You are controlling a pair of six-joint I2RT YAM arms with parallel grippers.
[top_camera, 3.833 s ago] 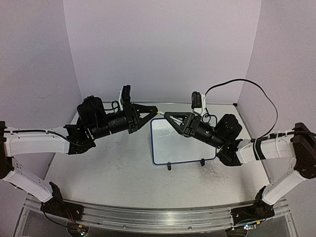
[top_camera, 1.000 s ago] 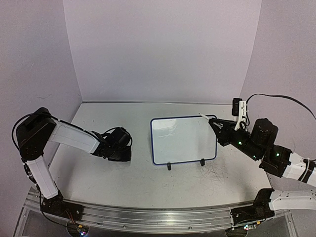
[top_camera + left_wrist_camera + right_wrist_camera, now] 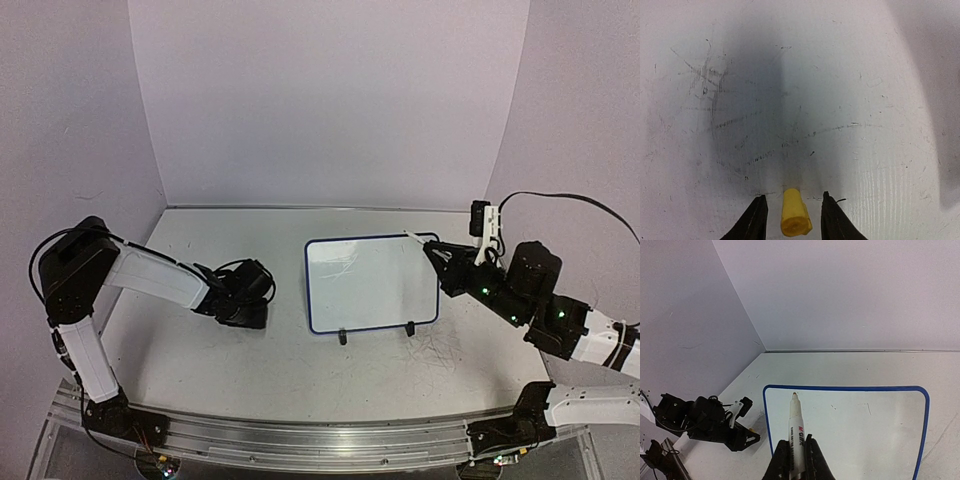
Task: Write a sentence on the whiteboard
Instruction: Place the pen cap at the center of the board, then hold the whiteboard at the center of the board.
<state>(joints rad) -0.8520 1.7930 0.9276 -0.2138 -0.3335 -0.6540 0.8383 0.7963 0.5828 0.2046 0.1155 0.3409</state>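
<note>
White table (image 3: 250, 350), matte and badly scuffed, with dark scratch marks (image 3: 715, 105) on the left part and more scribbles (image 3: 437, 350) near the right front. Resting on it right of centre: whiteboard (image 3: 372, 283), with two black feet (image 3: 343, 338) at its near edge. Lying on the left part, well apart from the board: small yellow cap (image 3: 793, 215).

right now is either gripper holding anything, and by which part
The right gripper holds the white marker by its lower barrel. The left gripper is open; the yellow cap lies between its fingers with gaps on both sides, so it is not held.
</note>
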